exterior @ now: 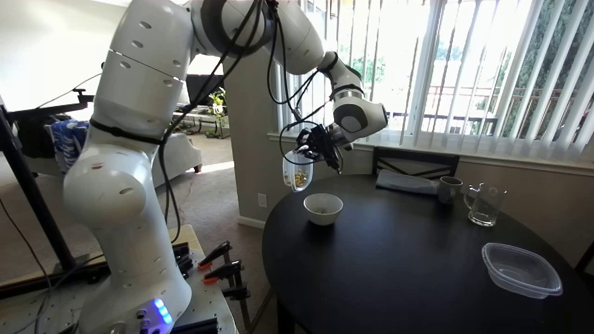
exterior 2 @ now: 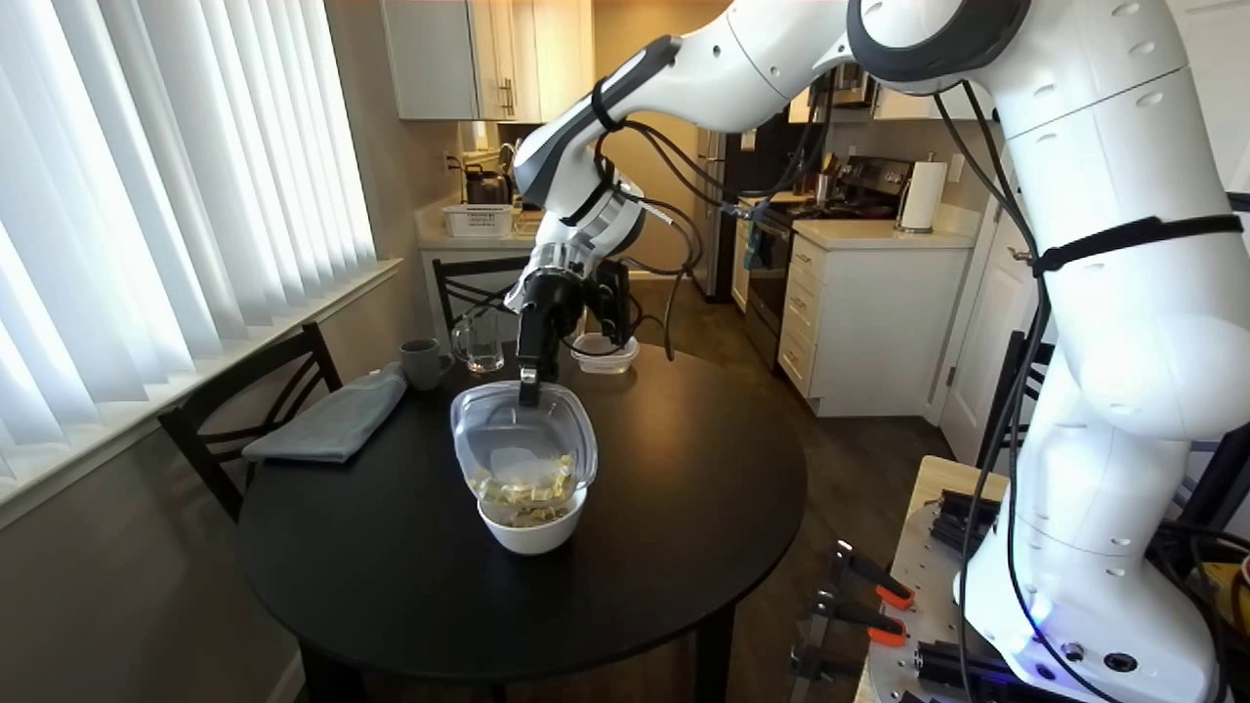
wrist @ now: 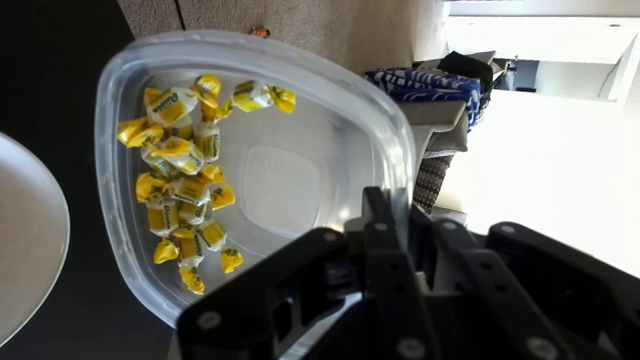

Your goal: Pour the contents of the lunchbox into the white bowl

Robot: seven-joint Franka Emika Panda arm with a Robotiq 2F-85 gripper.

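My gripper is shut on the rim of the lunchbox, a clear tub; the grip also shows in the wrist view. The lunchbox is steeply tilted in both exterior views. Its contents, yellow-and-white wrapped pieces, are heaped against its low side. The white bowl stands upright on the table, below and beside the lunchbox. In the wrist view the bowl is cut off at the left edge. Some bits seem to show inside the bowl, but I cannot tell for sure.
On the dark round table stand a larger flat clear container, a glass mug and a grey mug. A folded grey cloth lies near the window side. Dark chairs stand around the edge.
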